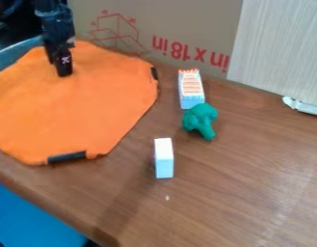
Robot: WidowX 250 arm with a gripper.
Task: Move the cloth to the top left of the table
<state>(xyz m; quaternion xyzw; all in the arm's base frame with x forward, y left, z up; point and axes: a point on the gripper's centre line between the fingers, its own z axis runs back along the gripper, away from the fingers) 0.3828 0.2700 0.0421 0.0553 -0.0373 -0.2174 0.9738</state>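
My black gripper [64, 67] hangs down at the upper left, its tip over the far part of the orange cloth [77, 106]. Whether the tip touches the fabric cannot be told. The cloth is spread out across the left side of the brown wooden table [244, 193], with a black strip on its near edge and another at its right corner. The arm hides a small piece of the cloth's far side.
Right of the cloth stand a white and orange box [191, 89], a green broccoli-shaped toy [201, 120] and a white block [164, 158]. A cardboard panel [167, 29] and a pale panel [280, 48] border the back. The table's front edge runs along the lower left.
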